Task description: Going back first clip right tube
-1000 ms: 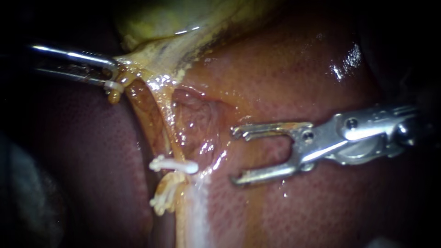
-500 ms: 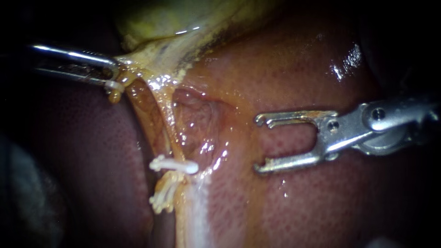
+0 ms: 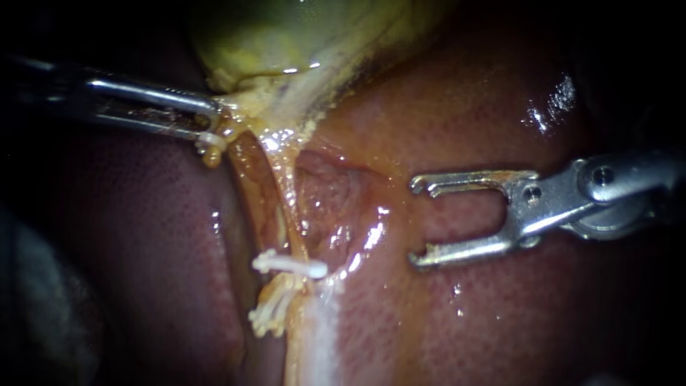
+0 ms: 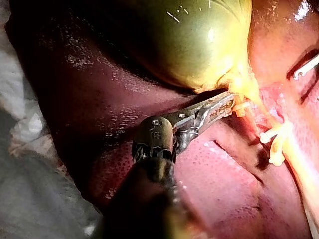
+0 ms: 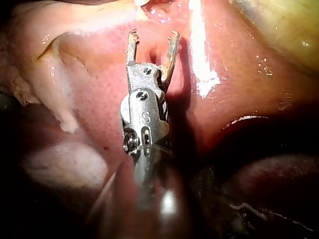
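While the liver [image 3: 500, 107] fills most of the endoscope view as a wet red-brown surface, the gallbladder [image 3: 286, 36] sits at the top, yellow-green, narrowing to a pale yellow neck. The left instrument [image 3: 209, 118] comes in from the left edge, its jaws clenched on the yellow neck tissue of the gallbladder. The left wrist view shows the same grip, with the left instrument [image 4: 227, 102] tips set into the yellow tissue just under the green bulge. The right instrument [image 3: 418, 223] enters from the right with jaws spread wide and empty, over bare liver. The right wrist view agrees: there is a clear gap between the jaws of the right instrument [image 5: 152, 37], with liver ahead of them. The tube [image 3: 286, 200] runs as a pale strand from the neck down to the clip [image 3: 289, 266], with a darker orange strand just beside it on the left. It is hard to tell whether the clip catches one strand or both. The clip is white and lies crosswise on the tube, below mid-view, well apart from both instruments' jaws. A frayed white cluster [image 3: 270, 314] sits just below the clip, against the tube. A small white clip [image 3: 209, 141] sits just under the left instrument's jaw tips.
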`<control>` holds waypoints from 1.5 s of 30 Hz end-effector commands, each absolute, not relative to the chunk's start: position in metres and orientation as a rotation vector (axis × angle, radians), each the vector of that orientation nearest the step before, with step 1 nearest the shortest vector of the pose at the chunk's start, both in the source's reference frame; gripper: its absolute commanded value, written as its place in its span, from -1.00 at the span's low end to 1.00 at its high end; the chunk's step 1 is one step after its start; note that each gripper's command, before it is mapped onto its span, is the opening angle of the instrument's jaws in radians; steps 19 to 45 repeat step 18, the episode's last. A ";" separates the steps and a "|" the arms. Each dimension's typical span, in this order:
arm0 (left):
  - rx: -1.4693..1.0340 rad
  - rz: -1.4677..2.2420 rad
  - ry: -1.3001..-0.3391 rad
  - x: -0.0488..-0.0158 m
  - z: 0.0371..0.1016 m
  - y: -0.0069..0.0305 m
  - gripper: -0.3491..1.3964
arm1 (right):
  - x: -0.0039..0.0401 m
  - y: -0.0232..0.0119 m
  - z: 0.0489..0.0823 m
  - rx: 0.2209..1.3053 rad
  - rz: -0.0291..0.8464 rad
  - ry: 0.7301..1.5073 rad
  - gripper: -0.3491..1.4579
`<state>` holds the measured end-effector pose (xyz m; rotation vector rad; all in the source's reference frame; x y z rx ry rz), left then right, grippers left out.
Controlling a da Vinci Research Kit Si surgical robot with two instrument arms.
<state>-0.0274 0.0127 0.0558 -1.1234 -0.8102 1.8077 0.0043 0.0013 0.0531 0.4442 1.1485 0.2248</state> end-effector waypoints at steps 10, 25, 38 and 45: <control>-1.128 1.822 -0.820 -0.0295 0.0576 0.0115 -1.00 | 0.0042 0.0013 0.0531 0.445 0.224 1.149 -0.06; -1.129 1.822 -0.823 -0.0294 0.0576 0.0117 -1.00 | 0.0042 0.0011 0.0529 0.441 0.219 1.150 -0.06; -1.129 1.822 -0.823 -0.0294 0.0576 0.0117 -1.00 | 0.0042 0.0011 0.0529 0.441 0.219 1.150 -0.06; -1.129 1.822 -0.823 -0.0294 0.0576 0.0117 -1.00 | 0.0042 0.0011 0.0529 0.441 0.219 1.150 -0.06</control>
